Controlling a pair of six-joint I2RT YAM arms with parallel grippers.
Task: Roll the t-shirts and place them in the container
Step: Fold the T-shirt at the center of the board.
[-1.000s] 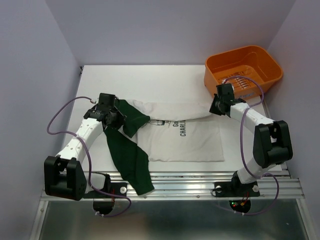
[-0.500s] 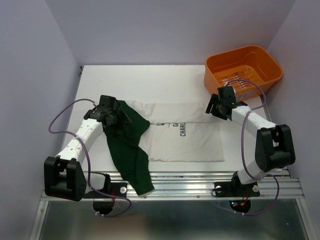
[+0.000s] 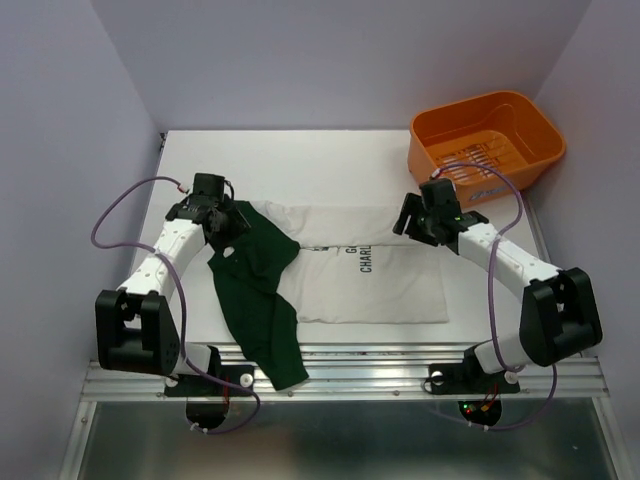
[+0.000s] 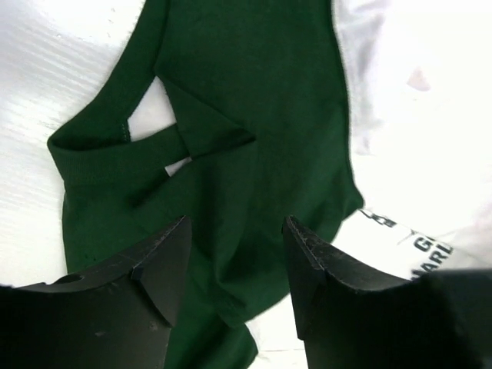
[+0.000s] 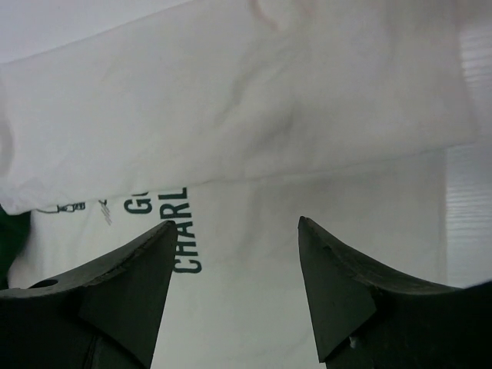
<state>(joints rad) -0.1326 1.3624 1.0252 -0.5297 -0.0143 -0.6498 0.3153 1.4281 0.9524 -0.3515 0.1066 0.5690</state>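
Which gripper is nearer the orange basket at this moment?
Right. The right gripper hovers over the white end of the t-shirt, just short of the basket. The left gripper is far off, over the shirt's green end.

Bright even overhead light, soft shadows; left wrist view overexposed on white cloth, slight blur.

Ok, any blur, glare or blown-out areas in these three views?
Top external: even light, sharp, soft shadows only. Left wrist: the fingers look slightly soft, white parts of the t-shirt blown out at upper right. Right wrist: white cloth pale, but its folds and lettering are readable.
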